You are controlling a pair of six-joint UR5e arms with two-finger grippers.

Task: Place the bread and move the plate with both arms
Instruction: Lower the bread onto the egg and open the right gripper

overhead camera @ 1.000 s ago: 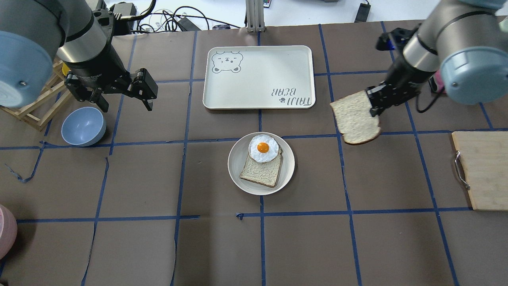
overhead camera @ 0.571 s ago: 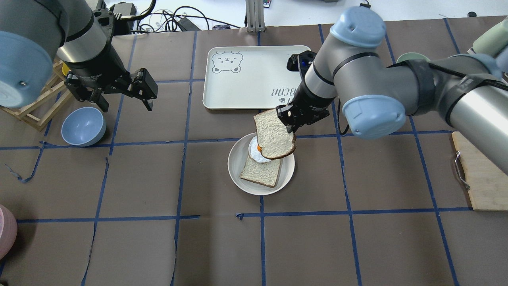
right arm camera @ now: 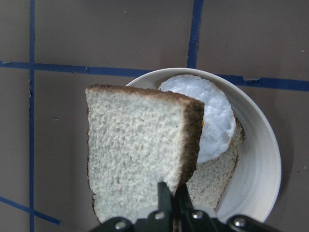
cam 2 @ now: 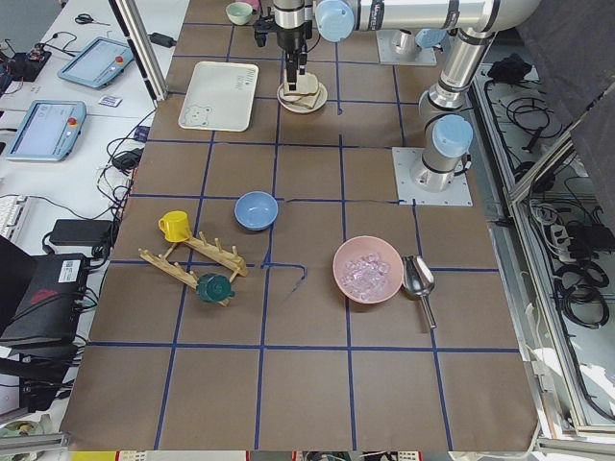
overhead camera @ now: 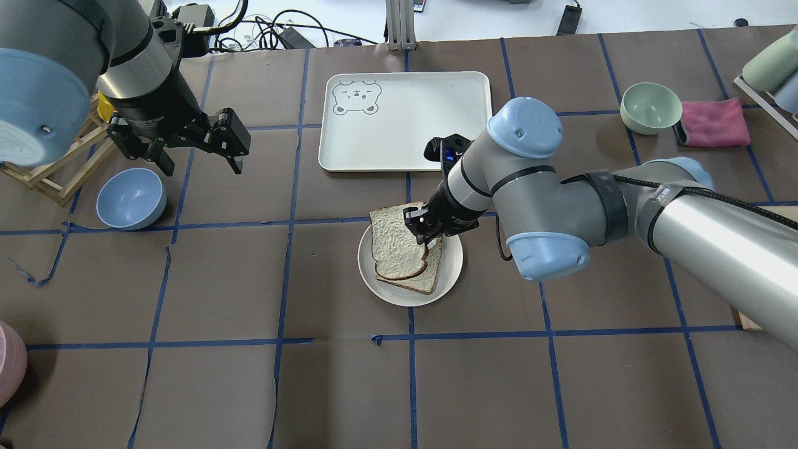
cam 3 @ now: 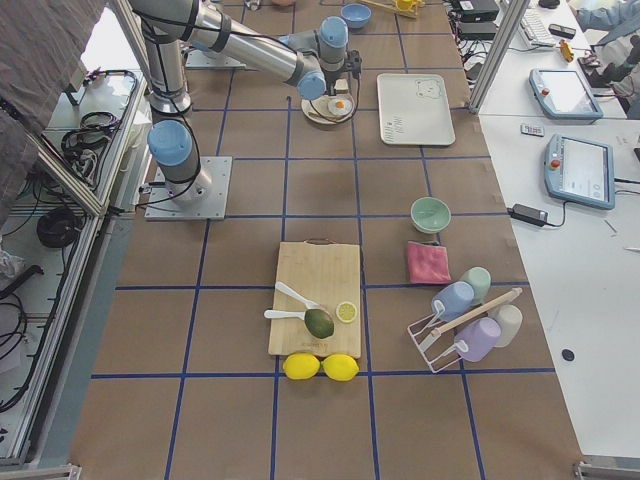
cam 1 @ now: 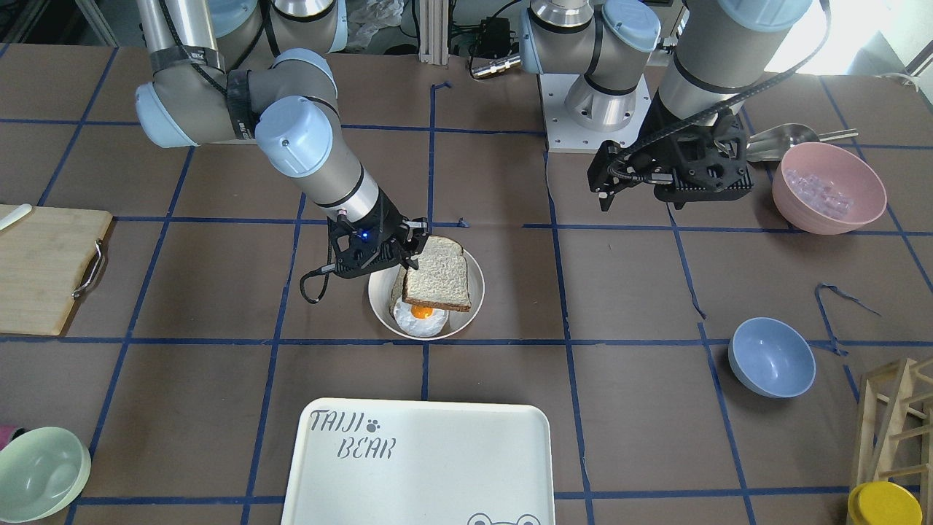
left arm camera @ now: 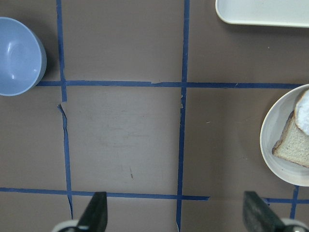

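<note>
My right gripper [overhead camera: 427, 232] is shut on the edge of the bread [overhead camera: 396, 243], a dark-crusted slice, and holds it just over the plate [overhead camera: 452, 274]. On the plate lie a paler slice [overhead camera: 430, 274] and a fried egg [cam 1: 421, 317], both partly covered. The right wrist view shows the bread [right arm camera: 140, 150] pinched between the fingers, over the egg [right arm camera: 217, 116] and the plate [right arm camera: 263, 159]. I cannot tell whether the bread touches the egg. My left gripper [overhead camera: 227, 140] is open and empty, above the table far left of the plate; it also shows in the left wrist view [left arm camera: 176, 217].
The white TAIJI BEAR tray [overhead camera: 405, 121] lies just behind the plate. A blue bowl [overhead camera: 131, 198] and a wooden rack [overhead camera: 56, 174] sit at the left. A green bowl [overhead camera: 651, 107], a pink cloth [overhead camera: 714, 123] and a cutting board [cam 1: 44, 266] are at the right.
My right arm has swung left with the bread, from right of the tray to over the plate, and lowered it onto the egg side. The left arm has barely moved.
</note>
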